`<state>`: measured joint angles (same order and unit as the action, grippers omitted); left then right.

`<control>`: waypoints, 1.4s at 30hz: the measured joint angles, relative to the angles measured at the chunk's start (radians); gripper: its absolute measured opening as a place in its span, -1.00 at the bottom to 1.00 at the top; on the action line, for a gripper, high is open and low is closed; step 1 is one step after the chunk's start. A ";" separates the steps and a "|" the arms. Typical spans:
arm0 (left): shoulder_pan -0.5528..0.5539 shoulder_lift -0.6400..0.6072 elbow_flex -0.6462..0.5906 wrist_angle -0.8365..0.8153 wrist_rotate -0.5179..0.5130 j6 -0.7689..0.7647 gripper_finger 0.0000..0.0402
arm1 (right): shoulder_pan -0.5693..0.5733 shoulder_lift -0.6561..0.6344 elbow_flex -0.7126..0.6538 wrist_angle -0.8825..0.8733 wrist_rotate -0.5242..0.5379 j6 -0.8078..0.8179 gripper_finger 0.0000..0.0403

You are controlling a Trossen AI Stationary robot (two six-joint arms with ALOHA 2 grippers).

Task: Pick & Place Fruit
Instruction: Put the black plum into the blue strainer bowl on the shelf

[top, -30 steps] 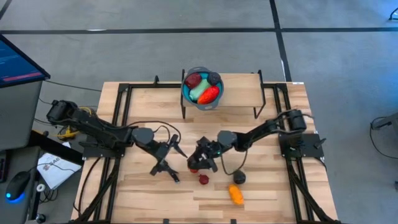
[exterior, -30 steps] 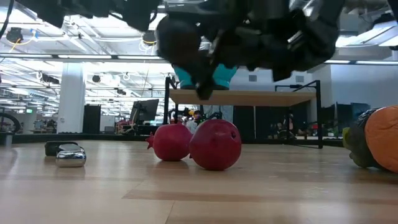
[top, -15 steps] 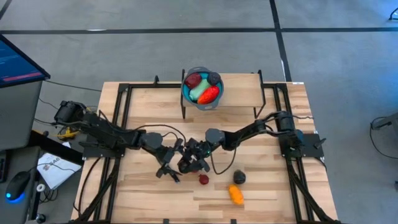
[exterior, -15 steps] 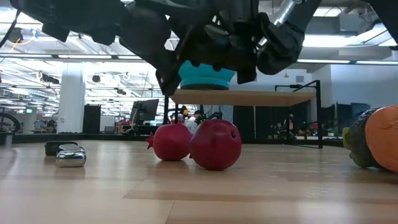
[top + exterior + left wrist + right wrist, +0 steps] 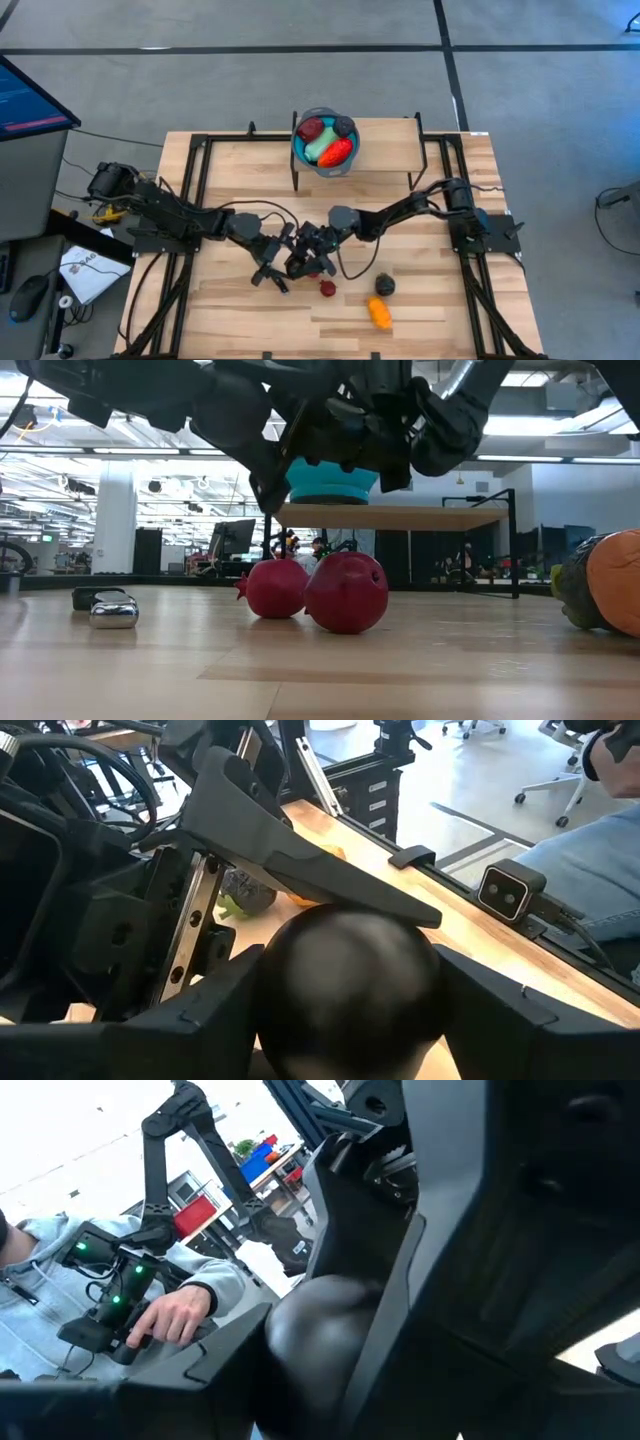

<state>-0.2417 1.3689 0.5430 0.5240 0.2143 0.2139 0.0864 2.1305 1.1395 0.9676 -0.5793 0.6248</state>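
Left end effector (image 5: 292, 247): meets the right one mid-worktop; its fingers flank a dark round fruit (image 5: 345, 982), clenched on it by the look of the left wrist view.
Right end effector (image 5: 312, 252): its own fingers frame a dark round piece too, likely the same one; whether it grips or has let go, I cannot tell.
Handover: my read is a pass between arms, midair above the worktop (image 5: 440, 300).
Risk: if one side releases before the other is firm, the fruit drops and rolls; finger collision is also possible, they are that tight together.
Two red fruits (image 5: 318, 591): close together on the wood right below the arms, easily knocked.
Arm pose: both reach inward from opposite sides, stretched low, wrists nearly touching.
Rest of fruit: an orange piece (image 5: 380, 313) and a dark one (image 5: 384, 285) near the front; several already in the blue bowl (image 5: 300, 152) on the raised shelf.
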 joint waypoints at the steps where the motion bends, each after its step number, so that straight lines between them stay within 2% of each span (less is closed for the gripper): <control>1: 0.000 0.000 0.000 -0.002 0.001 0.000 0.23 | 0.000 -0.001 0.001 -0.017 0.000 -0.001 0.23; 13: -0.001 -0.003 0.001 -0.078 0.023 -0.048 0.24 | -0.006 0.003 -0.004 -0.238 -0.086 0.053 0.51; 19: -0.001 -0.020 0.000 -0.132 -0.039 -0.085 0.24 | 0.001 0.000 -0.003 -0.345 -0.090 0.022 0.58; 22: -0.001 -0.055 0.000 -0.205 -0.121 -0.110 0.26 | 0.029 -0.032 -0.004 -0.427 -0.015 -0.055 0.58; 25: 0.005 -0.096 0.000 -0.257 -0.212 -0.158 0.27 | 0.070 -0.100 -0.004 -0.575 0.133 -0.142 0.55; 28: 0.037 -0.133 -0.006 -0.235 -0.243 -0.264 0.25 | 0.130 -0.184 -0.003 -0.717 0.366 -0.233 0.53; 31: 0.084 -0.145 -0.038 -0.137 -0.221 -0.372 0.26 | 0.214 -0.269 -0.003 -0.845 0.711 -0.287 0.50; 35: 0.144 -0.145 -0.114 0.124 -0.120 -0.544 0.29 | 0.355 -0.342 -0.003 -0.949 1.249 -0.304 0.50; 37: 0.168 -0.143 -0.150 0.242 -0.074 -0.636 0.29 | 0.416 -0.352 -0.002 -0.960 1.480 -0.310 0.50; 39: 0.187 -0.143 -0.170 0.337 -0.039 -0.714 0.28 | 0.455 -0.349 -0.002 -0.948 1.611 -0.348 0.50; 42: 0.203 -0.143 -0.175 0.406 -0.001 -0.782 0.29 | 0.472 -0.342 -0.003 -0.879 1.646 -0.431 0.50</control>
<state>-0.0385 1.2263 0.3675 0.9295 0.2134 -0.5683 0.5580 1.7882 1.1366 0.0882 1.0665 0.1938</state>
